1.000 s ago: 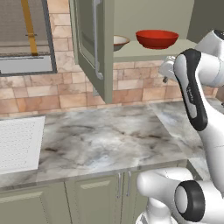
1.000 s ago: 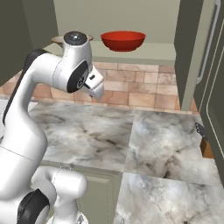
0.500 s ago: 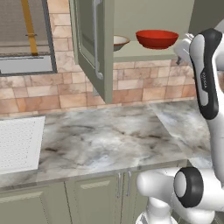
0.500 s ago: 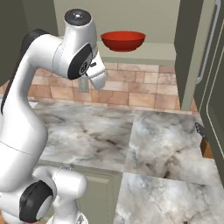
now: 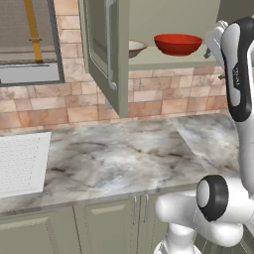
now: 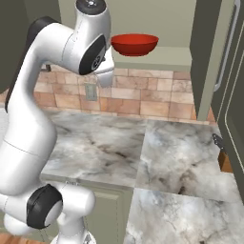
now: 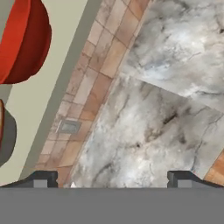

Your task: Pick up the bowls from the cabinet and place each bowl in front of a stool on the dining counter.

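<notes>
Bowls, left base view: red bowl sits upright on the pale shelf of the open cabinet; at its 9 o'clock, partly hidden by the cabinet's door edge, the cream bowl stands on the same shelf, apart from the red one. Cabinet door swung out, silver bar handle on its face. White arm rises at 3 o'clock of the red bowl, hand level with the shelf; gripper not resolvable from here. Below, marble bench with brick backsplash behind it. Right base view: red bowl on the shelf at 12 o'clock; arm's upper joint stands just at its 9 o'clock, overlapping the rim in the picture, contact cannot be told. Marble bench runs below. Hand view: gripper with its two dark fingertips spread wide apart, nothing between them; red bowl at 10 o'clock on the shelf, a sliver of the cream bowl at 9 o'clock; brick backsplash and marble bench take the rest.
</notes>
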Robot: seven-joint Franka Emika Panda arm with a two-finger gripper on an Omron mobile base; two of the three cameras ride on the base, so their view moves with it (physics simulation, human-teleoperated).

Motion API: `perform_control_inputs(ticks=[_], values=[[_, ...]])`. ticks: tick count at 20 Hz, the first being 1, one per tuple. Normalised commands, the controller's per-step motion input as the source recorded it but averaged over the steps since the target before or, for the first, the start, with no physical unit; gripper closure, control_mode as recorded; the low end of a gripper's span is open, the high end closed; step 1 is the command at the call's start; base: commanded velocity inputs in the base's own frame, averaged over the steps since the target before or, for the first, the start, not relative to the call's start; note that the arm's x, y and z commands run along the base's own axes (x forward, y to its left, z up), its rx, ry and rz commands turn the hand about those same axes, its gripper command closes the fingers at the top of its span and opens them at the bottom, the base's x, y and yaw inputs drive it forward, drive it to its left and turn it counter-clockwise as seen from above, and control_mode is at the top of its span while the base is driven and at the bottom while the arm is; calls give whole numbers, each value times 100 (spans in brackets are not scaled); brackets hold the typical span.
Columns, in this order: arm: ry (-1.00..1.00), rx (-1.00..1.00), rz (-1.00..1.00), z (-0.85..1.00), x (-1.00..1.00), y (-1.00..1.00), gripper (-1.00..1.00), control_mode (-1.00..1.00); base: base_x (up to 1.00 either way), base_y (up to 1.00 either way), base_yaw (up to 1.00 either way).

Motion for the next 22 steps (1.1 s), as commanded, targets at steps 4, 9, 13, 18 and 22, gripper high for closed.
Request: perform_control_inputs(ticks=[4, 9, 13, 18, 22], values=[[-13, 13, -3, 0, 84, 0, -100, -100, 0, 0, 0], [-3, 13, 0, 8, 82, -4, -100, -100, 0, 0, 0], [0, 6, 0, 4, 70, -11, -100, -100, 0, 0, 0], [-5, 0, 0, 3, 49, -6, -100, -100, 0, 0, 0], [-3, 0, -2, 14, 54, 0, -100, -100, 0, 0, 0]])
